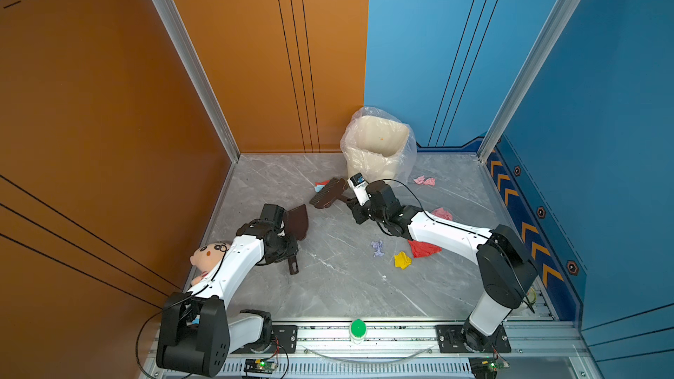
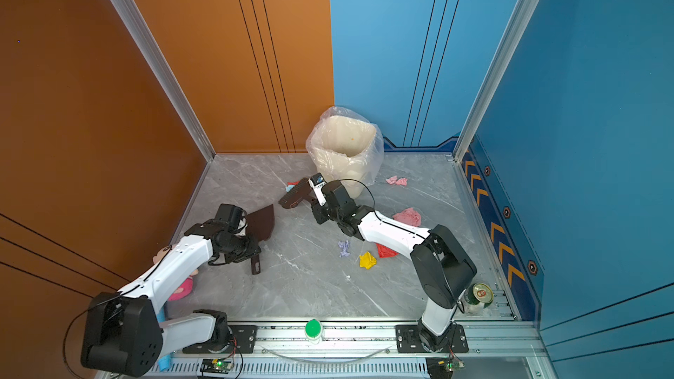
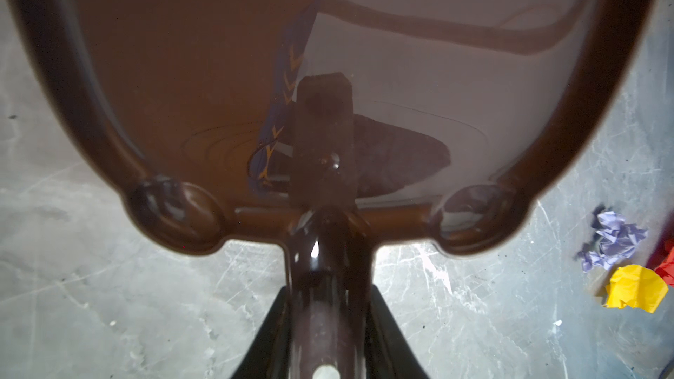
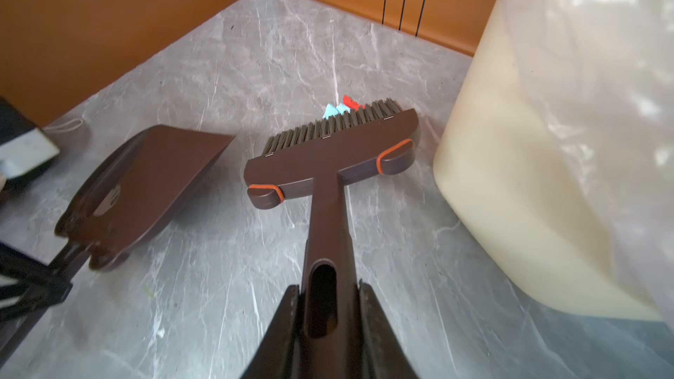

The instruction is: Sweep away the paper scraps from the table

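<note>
The right claw (image 4: 330, 329) is clenched on the brush (image 4: 330, 156) handle, bristles down on the table (image 4: 204, 78). Just past the bristles, on the side away from the claw, lie a light blue scrap (image 4: 333, 111) and a red scrap (image 4: 351, 102), touching the brush. The bin (image 1: 379, 147) stands close beside this claw.

The left claw (image 3: 324, 344) grasps the dustpan (image 3: 204, 78) handle; the pan's mouth points away from it, toward the brush. Off to one side of this claw lie a lilac scrap (image 3: 612, 240), a yellow scrap (image 3: 636, 288) and a red sheet (image 1: 423, 248). Two pink scraps (image 1: 425, 180) (image 1: 442, 213) lie beyond the right arm. A doll (image 1: 206, 255) sits behind the left arm.
</note>
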### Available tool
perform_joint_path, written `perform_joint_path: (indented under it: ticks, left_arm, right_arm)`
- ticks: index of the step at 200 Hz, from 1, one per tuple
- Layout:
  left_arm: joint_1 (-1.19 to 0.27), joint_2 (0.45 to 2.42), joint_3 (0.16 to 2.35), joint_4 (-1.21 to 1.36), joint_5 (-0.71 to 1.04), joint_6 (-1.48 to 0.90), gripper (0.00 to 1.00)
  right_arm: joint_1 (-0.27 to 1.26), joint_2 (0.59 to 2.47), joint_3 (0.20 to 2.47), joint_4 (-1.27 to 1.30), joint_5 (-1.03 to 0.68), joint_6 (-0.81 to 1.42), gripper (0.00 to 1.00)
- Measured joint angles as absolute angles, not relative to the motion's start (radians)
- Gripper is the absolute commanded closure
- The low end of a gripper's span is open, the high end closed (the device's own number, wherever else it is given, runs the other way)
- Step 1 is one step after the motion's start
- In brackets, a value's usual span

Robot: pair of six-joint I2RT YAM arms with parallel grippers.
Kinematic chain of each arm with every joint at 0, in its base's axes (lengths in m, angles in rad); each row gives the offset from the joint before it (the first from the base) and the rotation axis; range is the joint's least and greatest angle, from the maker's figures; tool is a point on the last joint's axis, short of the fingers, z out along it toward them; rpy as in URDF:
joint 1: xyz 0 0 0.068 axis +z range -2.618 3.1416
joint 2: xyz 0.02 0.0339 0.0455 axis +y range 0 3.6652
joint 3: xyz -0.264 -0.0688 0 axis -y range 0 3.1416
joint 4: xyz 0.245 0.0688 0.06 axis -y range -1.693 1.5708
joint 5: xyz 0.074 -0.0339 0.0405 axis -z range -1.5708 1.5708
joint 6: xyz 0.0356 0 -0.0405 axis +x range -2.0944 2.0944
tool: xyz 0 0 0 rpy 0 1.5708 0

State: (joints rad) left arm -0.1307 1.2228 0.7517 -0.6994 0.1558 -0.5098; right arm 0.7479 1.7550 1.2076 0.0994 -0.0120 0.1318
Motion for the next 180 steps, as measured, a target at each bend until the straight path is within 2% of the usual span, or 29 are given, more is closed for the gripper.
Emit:
perform_joint_path:
  ticks: [88, 180]
  left_arm:
    - [-0.147, 1.271, 0.752, -0.701, 0.157, -0.463, 1.00]
    - [-0.334, 1.427, 0.845, -0.753, 0.138, -0.362, 1.00]
  right_arm:
    - [0.746, 1.970, 1.339, 0.176, 0.050, 0.313, 1.00]
    - [0.746, 1.925, 1.341, 0.051, 0.008, 0.368, 1.00]
